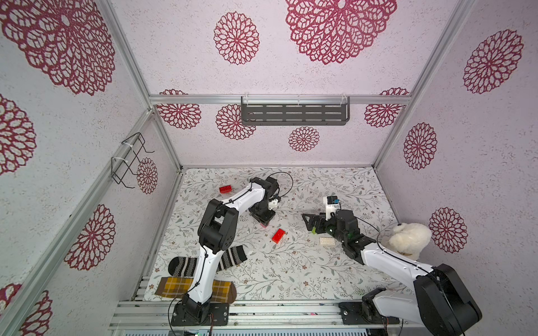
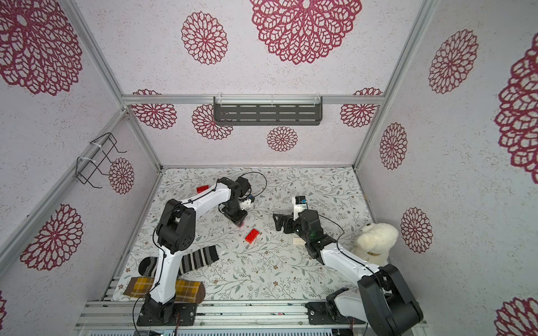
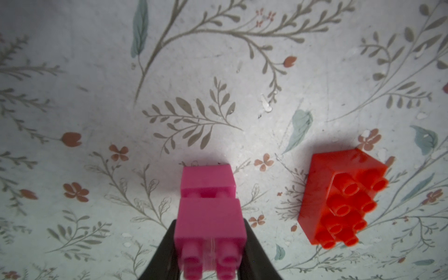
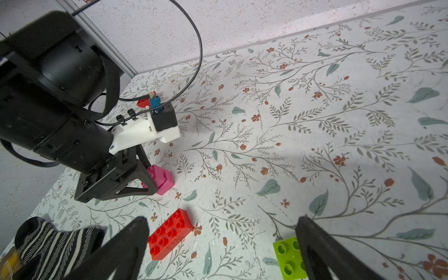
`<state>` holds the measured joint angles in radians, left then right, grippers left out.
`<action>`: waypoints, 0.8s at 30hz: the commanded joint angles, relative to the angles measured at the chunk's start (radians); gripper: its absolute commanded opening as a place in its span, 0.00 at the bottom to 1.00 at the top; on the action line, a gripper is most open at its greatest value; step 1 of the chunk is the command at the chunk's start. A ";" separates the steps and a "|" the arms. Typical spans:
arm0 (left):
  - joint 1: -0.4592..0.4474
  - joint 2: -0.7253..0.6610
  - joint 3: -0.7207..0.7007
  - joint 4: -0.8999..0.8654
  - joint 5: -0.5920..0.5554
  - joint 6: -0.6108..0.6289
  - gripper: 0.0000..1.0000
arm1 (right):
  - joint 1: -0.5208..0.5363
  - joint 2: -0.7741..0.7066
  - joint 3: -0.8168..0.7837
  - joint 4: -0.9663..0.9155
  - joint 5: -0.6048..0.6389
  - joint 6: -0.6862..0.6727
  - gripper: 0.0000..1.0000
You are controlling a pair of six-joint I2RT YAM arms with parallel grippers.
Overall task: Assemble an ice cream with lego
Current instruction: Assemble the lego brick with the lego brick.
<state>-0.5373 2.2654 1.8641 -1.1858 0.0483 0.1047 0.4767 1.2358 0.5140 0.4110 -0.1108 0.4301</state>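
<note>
Left wrist view shows plainly what both top views nearly hide: left gripper (image 3: 210, 225) clamps the upper pink brick (image 3: 209, 214), stacked on the lower pink brick (image 3: 207, 178) on the desk (image 3: 97, 97). Right gripper (image 4: 223, 220) gapes wide, empty, green brick (image 4: 288, 257) beside one finger.

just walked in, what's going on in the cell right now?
The left gripper is shut on a pink brick, holding it on top of a second pink brick that sits on the table. Studs show in the seam, so the two look not fully pressed together. The right gripper is open, with the green brick beside one finger. A red brick, another red brick and the white brick lie loose.
</note>
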 commanded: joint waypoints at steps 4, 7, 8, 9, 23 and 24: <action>0.011 0.062 0.034 -0.017 0.040 0.015 0.15 | 0.001 0.046 0.064 0.005 -0.074 0.017 0.99; 0.014 0.065 0.030 -0.017 0.038 0.014 0.23 | 0.002 0.082 0.082 -0.003 -0.105 0.019 0.99; 0.013 0.063 0.028 -0.014 0.038 0.014 0.27 | 0.002 0.089 0.084 -0.002 -0.114 0.019 0.99; 0.015 0.062 0.030 -0.012 0.039 0.014 0.29 | 0.001 0.095 0.087 -0.002 -0.124 0.021 0.99; 0.022 0.050 0.103 -0.023 0.012 0.004 0.46 | 0.002 0.145 0.113 -0.012 -0.188 0.028 0.99; 0.022 0.053 0.110 -0.025 0.010 0.003 0.46 | 0.002 0.145 0.113 -0.011 -0.188 0.027 0.99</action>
<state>-0.5228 2.2986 1.9450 -1.1980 0.0673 0.1040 0.4767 1.3823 0.6018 0.3904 -0.2768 0.4465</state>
